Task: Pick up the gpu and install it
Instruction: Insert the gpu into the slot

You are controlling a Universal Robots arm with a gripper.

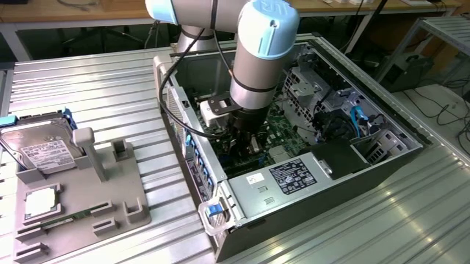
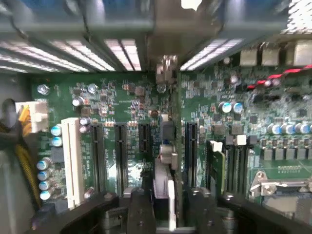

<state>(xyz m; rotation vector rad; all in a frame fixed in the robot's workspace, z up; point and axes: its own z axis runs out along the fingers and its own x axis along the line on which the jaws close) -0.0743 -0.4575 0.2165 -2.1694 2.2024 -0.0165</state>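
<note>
The gripper [image 2: 165, 214] reached down inside the open computer case [image 1: 382, 165], clenched on the gpu [image 2: 165, 161], which stood edge-on over the green motherboard [image 2: 117, 97] among the black expansion slots [image 2: 120, 156], beside a white slot [image 2: 72, 156]

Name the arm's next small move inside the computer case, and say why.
Probably opening the fingers to let go of the gpu, then a short move straight up. The fingers grip the gpu edge-on, parallel to the black expansion slots beside it, deep inside the case. Whether its edge is seated I cannot tell, so keep it small.
</note>
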